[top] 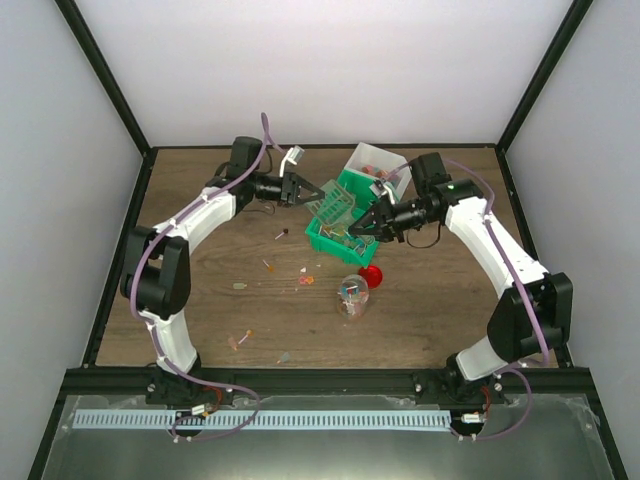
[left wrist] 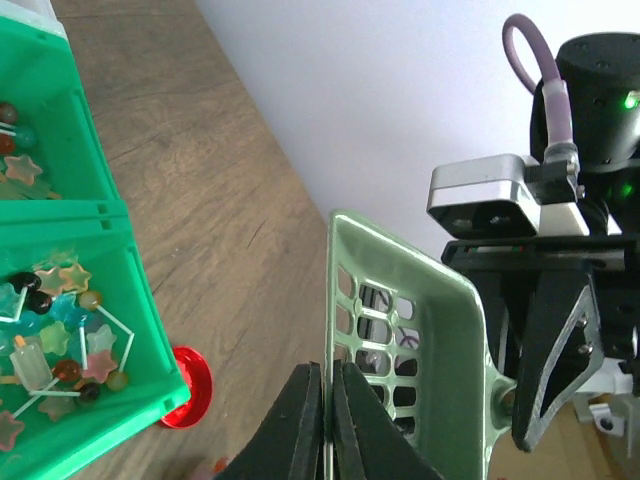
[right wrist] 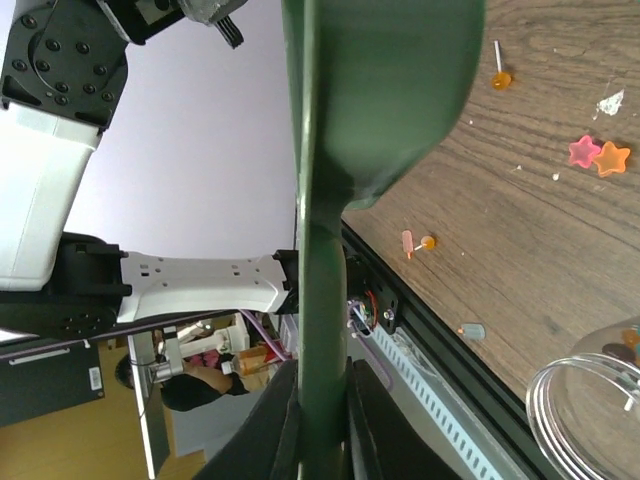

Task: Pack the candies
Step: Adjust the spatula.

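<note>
Left gripper [left wrist: 326, 375] is pinching the green scoop [left wrist: 455, 340] by its slotted wall; right gripper [right wrist: 320, 385] is clamping its handle, candies [right wrist: 585, 152] lying scattered nearby.

A wooden bench [top: 430, 320] carries a green bin [top: 328, 240] at centre, a clear jar [top: 352, 297] and red lid [top: 371, 276] just nearer, candies [top: 306, 281] scattered left.

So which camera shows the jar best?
The top camera. It shows the whole clear jar standing on the table next to the red lid, with a few candies inside. The right wrist camera only catches a bit of its rim in the corner. The left wrist camera doesn't show it.
</note>
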You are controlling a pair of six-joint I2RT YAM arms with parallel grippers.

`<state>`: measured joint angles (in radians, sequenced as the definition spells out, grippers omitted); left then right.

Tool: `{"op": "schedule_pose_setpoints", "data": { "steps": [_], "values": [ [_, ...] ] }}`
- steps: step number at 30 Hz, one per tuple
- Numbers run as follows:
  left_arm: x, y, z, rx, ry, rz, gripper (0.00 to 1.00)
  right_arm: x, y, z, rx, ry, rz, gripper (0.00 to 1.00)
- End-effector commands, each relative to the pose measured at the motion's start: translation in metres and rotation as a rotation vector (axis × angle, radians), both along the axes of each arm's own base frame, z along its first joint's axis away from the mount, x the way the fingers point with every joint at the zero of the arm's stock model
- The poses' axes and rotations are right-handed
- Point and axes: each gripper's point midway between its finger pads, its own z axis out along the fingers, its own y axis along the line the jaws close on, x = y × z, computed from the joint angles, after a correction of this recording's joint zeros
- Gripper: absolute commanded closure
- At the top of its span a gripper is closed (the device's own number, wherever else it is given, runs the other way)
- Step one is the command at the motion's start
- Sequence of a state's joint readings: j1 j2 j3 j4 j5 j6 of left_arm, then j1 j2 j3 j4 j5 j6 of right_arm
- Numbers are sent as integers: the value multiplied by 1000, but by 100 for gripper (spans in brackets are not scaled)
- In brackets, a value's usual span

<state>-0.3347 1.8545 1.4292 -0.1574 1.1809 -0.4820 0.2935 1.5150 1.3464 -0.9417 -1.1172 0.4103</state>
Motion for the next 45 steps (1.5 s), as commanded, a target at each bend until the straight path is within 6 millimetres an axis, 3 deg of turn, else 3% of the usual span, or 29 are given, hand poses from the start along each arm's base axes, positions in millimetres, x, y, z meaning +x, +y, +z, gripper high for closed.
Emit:
{"op": "schedule_pose_setpoints", "data": {
  "steps": [1,4,8,12,20,28,32,37,42,45],
  "values": [
    [-9,-7,5,-43,-9,-48,96,6,4,12,7,-46,-14,99],
    [-9,-7,8,-62,-1,-30,96,8,3,13,1,-42,-33,99],
    [-4,-6,15,-113,33,44,96,22,-2,8,-59,-51,-128,80],
    [2,-2,31,-206,50,136,96,32,-1,16,-10,-70,-213,73],
    [15,5,51,-264,51,256,96,54,-9,28,34,-82,-356,67],
    [22,10,66,-286,29,325,96,61,-27,39,103,-87,-418,63],
    [22,9,69,-300,30,317,96,62,-27,45,121,-104,-420,63],
    [20,9,67,-298,42,311,96,65,-25,53,151,-122,-406,85],
    [19,9,64,-292,48,310,96,64,-25,55,155,-131,-405,97],
    [19,10,63,-290,47,310,96,64,-24,57,157,-137,-404,99]
  ]
}}
